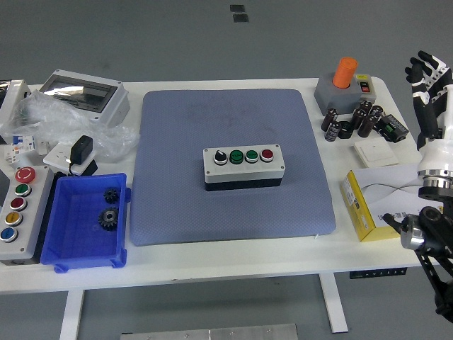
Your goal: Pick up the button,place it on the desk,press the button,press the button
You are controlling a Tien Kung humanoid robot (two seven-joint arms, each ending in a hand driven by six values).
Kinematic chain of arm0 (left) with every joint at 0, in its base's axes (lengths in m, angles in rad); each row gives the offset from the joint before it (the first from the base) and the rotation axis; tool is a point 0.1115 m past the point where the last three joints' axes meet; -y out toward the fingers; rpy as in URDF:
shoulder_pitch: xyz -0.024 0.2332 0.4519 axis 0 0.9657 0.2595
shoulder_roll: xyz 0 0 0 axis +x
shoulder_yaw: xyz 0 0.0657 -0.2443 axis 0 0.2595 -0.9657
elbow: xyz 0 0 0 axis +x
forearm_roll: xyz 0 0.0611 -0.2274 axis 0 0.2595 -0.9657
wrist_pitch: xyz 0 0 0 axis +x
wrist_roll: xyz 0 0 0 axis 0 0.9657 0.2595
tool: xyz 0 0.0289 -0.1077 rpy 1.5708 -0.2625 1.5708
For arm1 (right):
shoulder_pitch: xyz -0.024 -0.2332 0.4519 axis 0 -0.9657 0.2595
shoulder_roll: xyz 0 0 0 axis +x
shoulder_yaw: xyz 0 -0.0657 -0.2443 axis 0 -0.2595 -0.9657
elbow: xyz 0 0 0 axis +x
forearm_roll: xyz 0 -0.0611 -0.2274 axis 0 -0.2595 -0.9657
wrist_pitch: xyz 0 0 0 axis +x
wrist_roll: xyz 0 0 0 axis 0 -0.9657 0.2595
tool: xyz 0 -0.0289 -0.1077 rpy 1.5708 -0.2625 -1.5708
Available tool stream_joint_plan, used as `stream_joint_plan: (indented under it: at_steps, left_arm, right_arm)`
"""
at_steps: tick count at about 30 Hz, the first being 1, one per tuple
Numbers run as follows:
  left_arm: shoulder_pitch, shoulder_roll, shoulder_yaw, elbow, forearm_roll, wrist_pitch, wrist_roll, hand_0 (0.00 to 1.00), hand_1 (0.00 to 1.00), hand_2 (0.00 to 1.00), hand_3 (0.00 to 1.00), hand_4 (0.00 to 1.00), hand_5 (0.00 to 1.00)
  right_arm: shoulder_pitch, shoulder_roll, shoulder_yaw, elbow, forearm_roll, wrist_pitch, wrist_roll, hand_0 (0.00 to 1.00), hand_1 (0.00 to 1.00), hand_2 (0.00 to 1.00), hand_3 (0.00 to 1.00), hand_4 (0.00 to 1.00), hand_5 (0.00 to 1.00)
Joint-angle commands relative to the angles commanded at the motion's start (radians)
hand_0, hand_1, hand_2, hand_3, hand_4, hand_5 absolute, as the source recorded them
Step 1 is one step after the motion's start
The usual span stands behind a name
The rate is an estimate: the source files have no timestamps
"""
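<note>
A grey button box [244, 167] with a black knob, two green buttons and a red button lies in the middle of the blue-grey mat [230, 127]. My right hand [429, 79] is raised at the right edge of the picture, beyond the table's right end, far from the box, its fingers loosely spread and holding nothing. The left arm is out of view.
At the left stand a blue bin [85, 222] with two black gears, a long button panel [18, 211], a grey enclosure [83, 94], plastic wrap and an adapter. At the right are an orange-topped grey switch [343, 86], several black capacitors [354, 120], a white plate and a yellow box [367, 207].
</note>
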Motion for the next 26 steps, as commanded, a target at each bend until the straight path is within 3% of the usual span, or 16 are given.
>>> stream_joint_plan:
  at_steps: [2, 3, 8, 9, 13, 15, 20, 21, 26]
  left_arm:
    - [0.0, -0.001, -0.005, 0.0, 0.008, 0.004, 0.028, 0.701, 0.677, 0.587, 0.641, 0.653, 0.251]
    - [0.0, -0.001, -0.005, 0.0, 0.012, 0.009, 0.043, 0.707, 0.691, 0.681, 0.842, 0.735, 0.313]
    - [0.002, 0.0, -0.003, 0.0, 0.033, 0.039, 0.122, 0.707, 0.691, 0.681, 0.842, 0.735, 0.313]
    - [0.003, 0.0, -0.003, 0.0, 0.036, 0.041, 0.133, 0.724, 0.743, 0.747, 0.931, 0.765, 0.381]
    - [0.003, 0.002, -0.01, 0.0, 0.049, 0.046, 0.162, 0.724, 0.743, 0.747, 0.931, 0.765, 0.381]
    - [0.002, 0.001, -0.011, 0.0, 0.05, 0.047, 0.165, 0.725, 0.758, 0.758, 0.922, 0.758, 0.433]
    - [0.003, -0.002, 0.003, 0.0, 0.037, 0.047, 0.162, 0.725, 0.758, 0.758, 0.922, 0.758, 0.433]
    - [0.004, -0.003, 0.007, 0.0, 0.033, 0.048, 0.162, 0.725, 0.755, 0.757, 0.912, 0.742, 0.421]
    - [0.003, -0.001, 0.039, 0.0, 0.002, 0.051, 0.162, 0.725, 0.755, 0.757, 0.912, 0.742, 0.421]
  right_arm:
    - [-0.005, 0.0, 0.009, -0.001, -0.003, -0.004, -0.002, 0.75, 0.72, 0.748, 0.768, 0.837, 0.642]
    - [-0.009, 0.0, 0.015, -0.001, -0.004, -0.005, -0.003, 0.752, 0.72, 0.749, 0.767, 0.838, 0.64]
    - [-0.023, -0.009, 0.044, 0.006, -0.014, -0.007, -0.015, 0.752, 0.72, 0.749, 0.767, 0.838, 0.64]
    - [-0.025, -0.01, 0.047, 0.009, -0.016, -0.004, -0.02, 0.751, 0.718, 0.749, 0.759, 0.833, 0.638]
    - [-0.03, -0.007, 0.057, 0.022, -0.051, 0.02, -0.066, 0.751, 0.718, 0.749, 0.759, 0.833, 0.638]
    - [-0.027, -0.004, 0.055, 0.023, -0.075, 0.035, -0.097, 0.751, 0.716, 0.752, 0.772, 0.833, 0.632]
    - [-0.01, -0.005, 0.026, 0.016, -0.102, 0.055, -0.149, 0.751, 0.716, 0.752, 0.772, 0.833, 0.632]
    - [-0.007, -0.006, 0.019, 0.015, -0.101, 0.056, -0.152, 0.757, 0.742, 0.826, 0.942, 0.876, 0.574]
    - [0.019, 0.001, -0.036, 0.007, -0.083, 0.047, -0.15, 0.757, 0.742, 0.826, 0.942, 0.876, 0.574]
